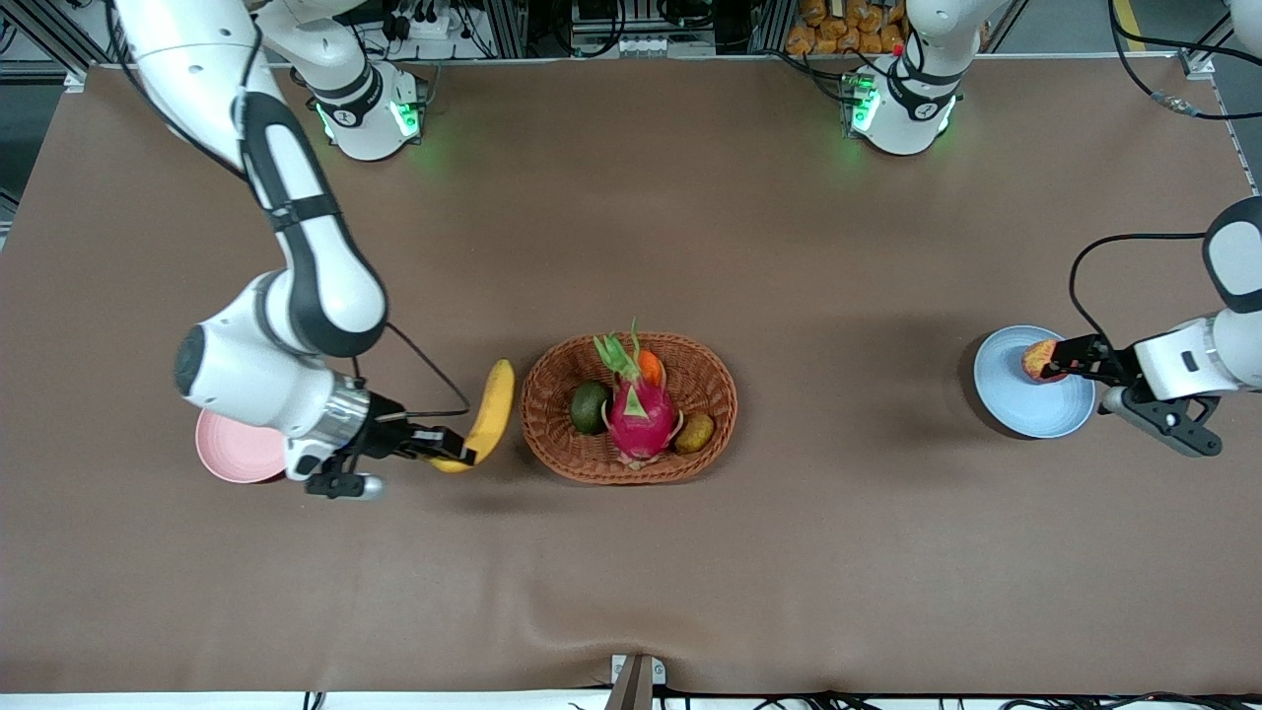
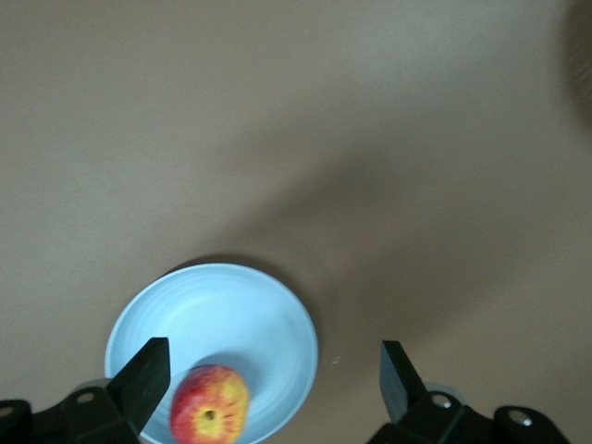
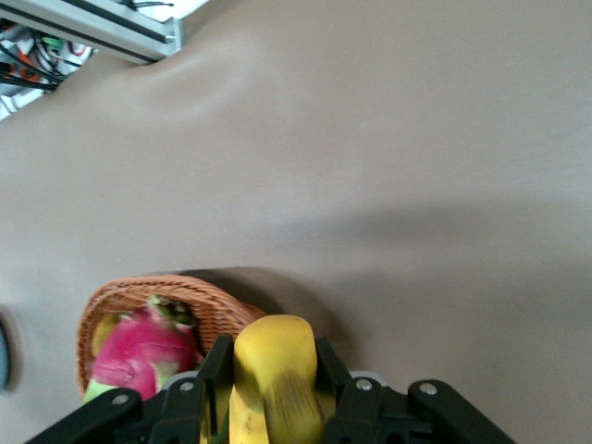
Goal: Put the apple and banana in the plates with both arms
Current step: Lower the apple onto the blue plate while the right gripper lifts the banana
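From my station I see the right tool (image 1: pixel 455 452) clamped on the banana (image 1: pixel 485 414), holding it over the worktop (image 1: pixel 631 247) between the pink plate (image 1: pixel 232 449) and the wicker basket (image 1: pixel 629 406); the banana hangs at the basket's nine o'clock in the front view. The left tool (image 2: pixel 273 375) stands wide open with nothing in its grip, over the blue plate (image 1: pixel 1025 404) at the left arm's end. The apple (image 1: pixel 1040 358) rests on that plate, toward its one o'clock edge.

white arms (image 1: pixel 296 187) with black joint bands (green-lit bases), black cables, black two-finger claws
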### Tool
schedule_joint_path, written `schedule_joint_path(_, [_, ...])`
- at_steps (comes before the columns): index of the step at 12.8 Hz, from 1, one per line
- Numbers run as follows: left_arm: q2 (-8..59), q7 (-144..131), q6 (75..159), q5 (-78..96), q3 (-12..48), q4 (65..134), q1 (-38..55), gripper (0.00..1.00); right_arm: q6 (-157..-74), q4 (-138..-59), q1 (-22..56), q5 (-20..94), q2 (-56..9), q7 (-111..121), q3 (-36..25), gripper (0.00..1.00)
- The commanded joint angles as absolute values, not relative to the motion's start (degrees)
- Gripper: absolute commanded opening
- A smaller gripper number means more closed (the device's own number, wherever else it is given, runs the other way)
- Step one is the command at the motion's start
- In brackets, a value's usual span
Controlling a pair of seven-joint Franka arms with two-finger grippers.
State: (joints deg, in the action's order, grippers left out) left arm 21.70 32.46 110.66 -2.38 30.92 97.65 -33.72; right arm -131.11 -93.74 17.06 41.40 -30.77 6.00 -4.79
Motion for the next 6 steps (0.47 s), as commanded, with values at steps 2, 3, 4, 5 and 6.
schedule_joint_path(2, [16.7,25.2,104.7,-2.3,29.2,95.7,-28.0,1.0,-125.0,-96.0,16.6,33.6,-26.2,5.9,-8.2,0.01])
schedule_joint_path(3, [14.4,22.2,102.3,-2.3,27.1,95.7,-25.1,1.0,-122.5,-96.0,16.6,31.4,-25.2,7.1,-10.0,0.01])
schedule_joint_path(4, [12.3,19.9,100.8,-2.4,23.5,95.7,-20.6,1.0,-121.0,-96.5,16.4,30.3,-23.7,9.3,-11.4,0.01])
schedule_joint_path(5, [10.9,19.4,100.6,-2.5,18.7,95.6,-15.2,1.0,-120.8,-98.6,16.4,30.1,-21.6,11.1,-12.8,0.01])
schedule_joint_path(6, [10.4,19.7,100.6,-2.5,13.2,95.3,-10.4,1.0,-120.8,-101.8,16.5,29.3,-18.7,12.1,-14.1,0.01])
